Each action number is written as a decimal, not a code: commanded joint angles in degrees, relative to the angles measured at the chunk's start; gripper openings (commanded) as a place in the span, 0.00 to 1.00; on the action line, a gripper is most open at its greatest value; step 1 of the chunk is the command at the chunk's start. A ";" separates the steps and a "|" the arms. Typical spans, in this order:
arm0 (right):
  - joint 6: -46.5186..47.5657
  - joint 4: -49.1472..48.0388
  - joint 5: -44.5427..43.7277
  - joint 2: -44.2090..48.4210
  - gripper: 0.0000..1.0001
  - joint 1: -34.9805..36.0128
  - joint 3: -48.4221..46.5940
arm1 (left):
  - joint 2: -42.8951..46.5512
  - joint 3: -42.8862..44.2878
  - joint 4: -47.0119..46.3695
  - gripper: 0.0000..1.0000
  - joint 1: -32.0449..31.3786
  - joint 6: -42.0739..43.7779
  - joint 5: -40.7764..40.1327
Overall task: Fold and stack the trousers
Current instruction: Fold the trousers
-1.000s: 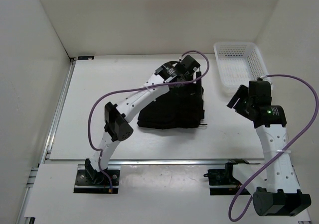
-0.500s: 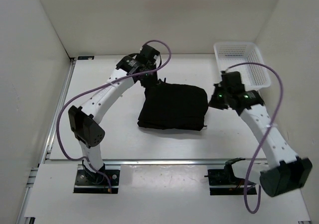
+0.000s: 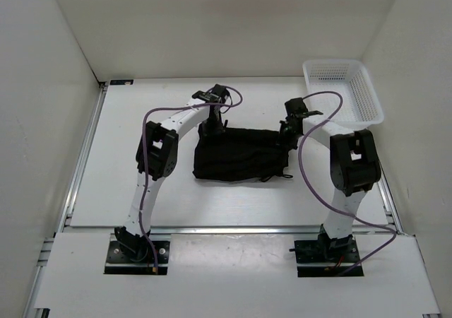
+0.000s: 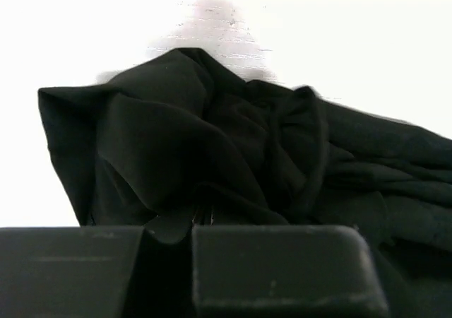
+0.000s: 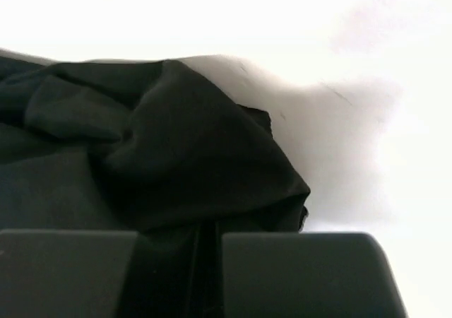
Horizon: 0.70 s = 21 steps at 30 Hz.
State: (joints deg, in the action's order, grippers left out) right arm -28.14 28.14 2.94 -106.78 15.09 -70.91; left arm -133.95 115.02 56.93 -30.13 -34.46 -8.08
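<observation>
Clamped, pads almost meeting, on a pinch of cloth: the black two-finger left pincer [image 4: 192,261], with a bunched ridge of fabric rising just ahead of its fingers. Closed likewise on a fold: the black two-finger right pincer [image 5: 208,261], with a rounded corner of cloth swelling straight in front of it. Stretched between the two, and spilling from both toward the arm bases: the plain black soft-cloth long trousers [image 3: 240,155], lying as a folded oblong on the white table [image 3: 127,177]. Well off to the outer side of the right pincer, apart from the cloth: the white plastic mesh basket [image 3: 373,99]. Probably light, limp and shapeless in handling. Likely to sag between grips, slide layer over layer, and lose the fold if lifted by one point. Best taken at the two far corners, through all layers at once, deep enough not to slip out.
</observation>
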 commanded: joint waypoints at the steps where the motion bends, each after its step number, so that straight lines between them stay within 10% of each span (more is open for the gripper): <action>1: 0.19 -2.48 -0.39 -2.82 0.07 0.29 -3.26 | 0.88 1.96 -0.85 0.10 1.04 3.07 -0.80; 5: 0.71 -1.69 -2.93 4.44 0.27 0.29 -3.87 | 7.37 -0.76 -0.85 0.21 0.51 4.40 -2.64; 10: 2.39 3.83 -4.51 16.23 0.57 3.52 -4.41 | 20.11 -8.04 -0.85 0.63 -0.19 5.45 -2.65; 16: 0.47 3.51 -6.98 19.95 0.41 10.82 6.98 | 26.02 -24.89 -3.39 0.38 -1.94 2.74 -3.88; 21: -1.65 -0.89 -7.51 18.37 0.42 12.51 14.23 | 26.03 -32.49 -7.62 0.37 -3.62 0.88 -1.68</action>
State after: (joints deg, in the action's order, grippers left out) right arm -28.29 27.35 -2.63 -86.19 27.77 -59.29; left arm -106.37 85.32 51.90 -32.73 -32.03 -10.41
